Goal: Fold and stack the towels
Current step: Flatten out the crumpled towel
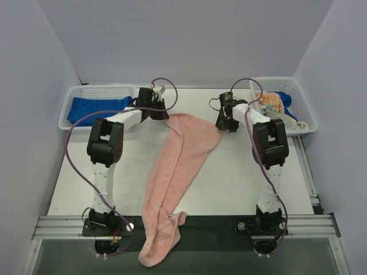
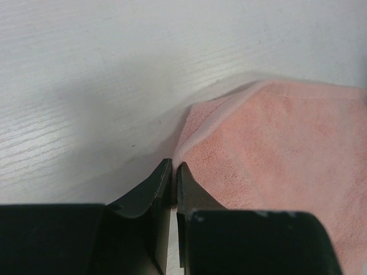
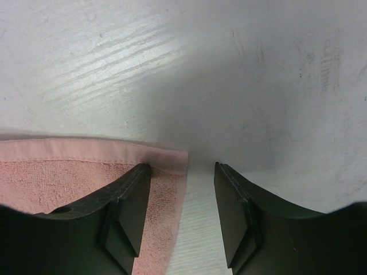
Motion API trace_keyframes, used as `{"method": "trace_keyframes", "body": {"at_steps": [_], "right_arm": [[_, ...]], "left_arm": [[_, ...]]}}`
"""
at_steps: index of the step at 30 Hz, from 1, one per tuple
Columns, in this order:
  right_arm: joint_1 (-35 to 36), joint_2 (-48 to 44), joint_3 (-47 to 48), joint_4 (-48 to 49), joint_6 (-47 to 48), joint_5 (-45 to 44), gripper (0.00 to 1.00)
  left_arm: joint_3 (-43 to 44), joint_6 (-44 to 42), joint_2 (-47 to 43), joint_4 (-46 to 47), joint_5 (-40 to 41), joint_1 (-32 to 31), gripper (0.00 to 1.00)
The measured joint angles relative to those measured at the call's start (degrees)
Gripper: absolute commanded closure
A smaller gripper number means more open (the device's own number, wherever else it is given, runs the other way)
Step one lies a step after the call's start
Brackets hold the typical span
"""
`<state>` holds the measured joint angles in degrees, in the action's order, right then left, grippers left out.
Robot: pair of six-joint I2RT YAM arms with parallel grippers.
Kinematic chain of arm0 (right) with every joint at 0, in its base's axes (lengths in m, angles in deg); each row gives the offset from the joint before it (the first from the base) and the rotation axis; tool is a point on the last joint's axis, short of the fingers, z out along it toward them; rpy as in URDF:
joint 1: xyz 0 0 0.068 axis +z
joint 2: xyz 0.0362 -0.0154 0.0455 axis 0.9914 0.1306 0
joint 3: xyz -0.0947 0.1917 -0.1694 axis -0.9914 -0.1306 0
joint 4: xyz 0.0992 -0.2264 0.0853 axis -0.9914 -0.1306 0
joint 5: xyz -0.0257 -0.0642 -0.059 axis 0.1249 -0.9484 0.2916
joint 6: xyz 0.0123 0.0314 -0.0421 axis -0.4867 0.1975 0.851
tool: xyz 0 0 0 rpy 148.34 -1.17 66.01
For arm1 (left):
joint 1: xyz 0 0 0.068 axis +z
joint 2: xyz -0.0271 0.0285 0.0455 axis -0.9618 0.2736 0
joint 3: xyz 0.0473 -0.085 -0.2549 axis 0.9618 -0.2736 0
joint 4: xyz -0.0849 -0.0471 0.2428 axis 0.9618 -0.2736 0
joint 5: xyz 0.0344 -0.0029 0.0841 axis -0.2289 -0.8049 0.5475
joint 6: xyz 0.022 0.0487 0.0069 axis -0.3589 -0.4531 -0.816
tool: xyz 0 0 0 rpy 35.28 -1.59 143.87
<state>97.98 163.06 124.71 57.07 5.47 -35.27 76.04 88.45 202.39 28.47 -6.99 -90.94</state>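
Note:
A salmon-pink towel (image 1: pixel 184 146) lies lengthwise down the table, its near end hanging over the front rail. My left gripper (image 1: pixel 163 112) is at its far left corner. In the left wrist view the jaws (image 2: pixel 174 167) are shut, pinching the edge of the pink towel (image 2: pixel 275 149), which tents up toward them. My right gripper (image 1: pixel 225 124) is open at the far right corner. In the right wrist view (image 3: pixel 182 172) one finger is over the towel corner (image 3: pixel 166 160) and the other over bare table. A royal-blue towel (image 1: pixel 94 109) lies in the left basket. A white-and-orange towel (image 1: pixel 270 104) and a blue cloth (image 1: pixel 285 101) lie in the right basket.
A white mesh basket (image 1: pixel 71 94) stands at the far left and another (image 1: pixel 298 91) at the far right. The white table (image 1: pixel 241 172) ends at a metal rail (image 1: pixel 309 224) by the arm bases. Purple walls close in the sides and back.

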Motion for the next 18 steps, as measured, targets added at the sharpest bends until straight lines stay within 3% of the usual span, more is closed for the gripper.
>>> {"method": "trace_keyframes", "body": {"at_steps": [3, 9, 11, 18], "right_arm": [[0.0, 0.7, 1.1, -0.4, 0.1, 0.3, 0.58], [0.3, 1.5, 2.3, -0.3, 0.1, 1.3, 0.92], [0.4, 1.6, 2.4, -0.2, 0.2, 1.5, 0.98], [0.2, 1.6, 2.5, -0.2, 0.9, 1.5, 1.00]], "left_arm": [[0.0, 0.0, 0.0, -0.2, 0.0, 0.0, 1.00], [0.0, 0.0, -0.8, -0.7, 0.0, 0.0, 1.00], [0.0, 0.0, -1.2, -0.8, 0.0, 0.0, 1.00], [0.0, 0.0, -2.3, -0.9, 0.0, 0.3, 1.00]]}}
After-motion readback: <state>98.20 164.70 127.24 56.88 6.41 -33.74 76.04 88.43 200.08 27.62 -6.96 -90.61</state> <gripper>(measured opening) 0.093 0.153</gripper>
